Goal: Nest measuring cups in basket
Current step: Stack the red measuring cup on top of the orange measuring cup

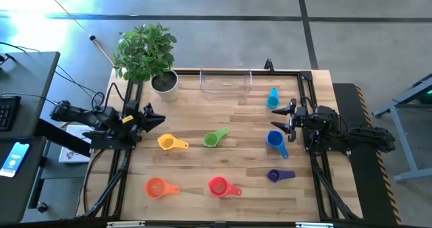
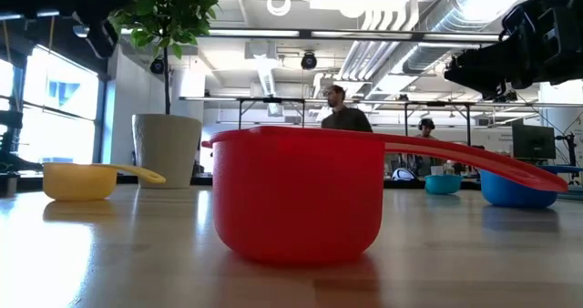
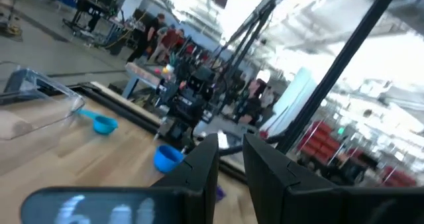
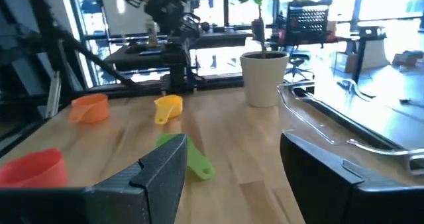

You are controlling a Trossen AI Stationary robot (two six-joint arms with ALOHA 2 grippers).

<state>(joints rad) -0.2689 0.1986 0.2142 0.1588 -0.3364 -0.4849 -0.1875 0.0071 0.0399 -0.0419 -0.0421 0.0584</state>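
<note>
With the right gripper [image 1: 291, 115] open and empty, grip the light, rigid, slick blue cup [image 1: 275, 139] beside it by its rim; the left gripper [image 1: 152, 118] is slightly parted, empty.

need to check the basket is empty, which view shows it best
The high view: the clear basket shows whole from above at the table's far edge, nothing inside. The right wrist view catches one curved rim, the left wrist view one corner; the low view doesn't show it.

Honestly nothing readable here. There's a blurry pale marking on the dark housing [image 3: 86, 207] in the left wrist view, maybe digits, but I can't make it out.
</note>
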